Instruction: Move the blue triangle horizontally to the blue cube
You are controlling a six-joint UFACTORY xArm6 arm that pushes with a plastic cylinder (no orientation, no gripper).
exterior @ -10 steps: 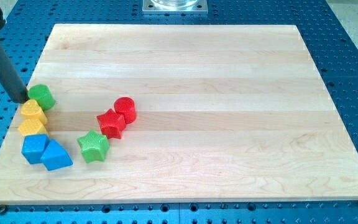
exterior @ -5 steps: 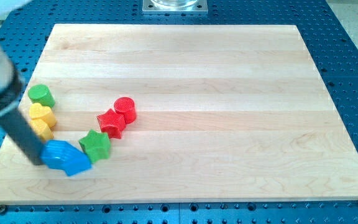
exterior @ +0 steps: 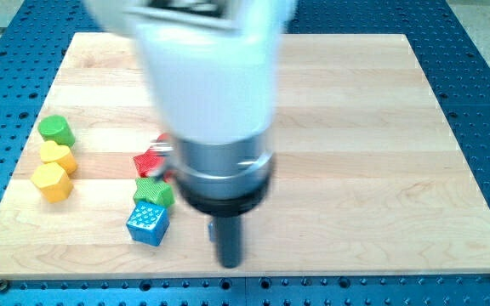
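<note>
The blue cube (exterior: 148, 223) lies near the view's bottom, left of centre, just below the green star (exterior: 154, 192). Only a sliver of the blue triangle shows, just left of my tip; the arm's big white and grey body (exterior: 215, 102) covers the middle of the board. My tip (exterior: 228, 263) is on the board near the bottom edge, to the right of the blue cube with a gap between them. It is against the blue triangle.
The red star (exterior: 148, 161) sits above the green star. A sliver of the red cylinder (exterior: 163, 143) shows at the arm's edge. A green cylinder (exterior: 56, 130) and two yellow blocks (exterior: 58, 156) (exterior: 50, 181) stand in a column at the left.
The arm swept from the far left to the middle bottom. The blue cube slid right and now lies under the green star. The blue triangle has moved right and is mostly hidden behind the tip.
</note>
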